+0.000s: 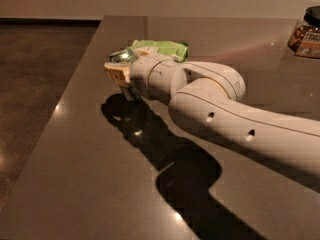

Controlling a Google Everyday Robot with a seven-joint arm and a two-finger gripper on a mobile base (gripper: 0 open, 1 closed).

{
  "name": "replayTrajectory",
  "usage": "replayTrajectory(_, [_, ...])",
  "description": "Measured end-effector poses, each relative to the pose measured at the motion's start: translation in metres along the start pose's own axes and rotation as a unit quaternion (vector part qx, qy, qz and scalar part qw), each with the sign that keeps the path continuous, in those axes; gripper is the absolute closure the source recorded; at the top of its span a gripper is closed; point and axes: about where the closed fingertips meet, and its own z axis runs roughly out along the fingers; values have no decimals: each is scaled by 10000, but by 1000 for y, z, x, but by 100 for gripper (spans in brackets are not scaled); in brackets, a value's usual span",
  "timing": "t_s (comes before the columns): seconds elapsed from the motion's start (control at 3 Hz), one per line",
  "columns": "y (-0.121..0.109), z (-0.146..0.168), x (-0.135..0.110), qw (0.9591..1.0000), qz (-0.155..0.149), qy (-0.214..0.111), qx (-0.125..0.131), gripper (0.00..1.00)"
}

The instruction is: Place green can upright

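Observation:
The green can (123,57) is at the table's left side, mostly hidden by my gripper. Its shiny top rim shows above the tan finger pad (117,74), and its lower part shows in shadow below the wrist, close to the table. It stands roughly upright. My gripper (122,75) reaches in from the right at the end of the white arm (225,109) and is shut around the can's body.
A crinkly green-and-white snack bag (161,48) lies just behind the gripper. A dark-lidded jar (306,31) stands at the far right. The table's left edge (70,94) runs close to the can, with floor beyond. The arm's shadow falls across the front of the table.

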Motion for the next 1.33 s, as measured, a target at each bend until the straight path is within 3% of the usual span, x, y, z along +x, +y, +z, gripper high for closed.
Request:
replayTrajectory(0.33, [5,-2,-27,9986,-37,-519,-55,100])
replayTrajectory(1.0, [4,-3,-35,9975,-67,-703,-60,100])
replayTrajectory(1.33, [-7,-7,-41,9937,25,-1119,31,100])
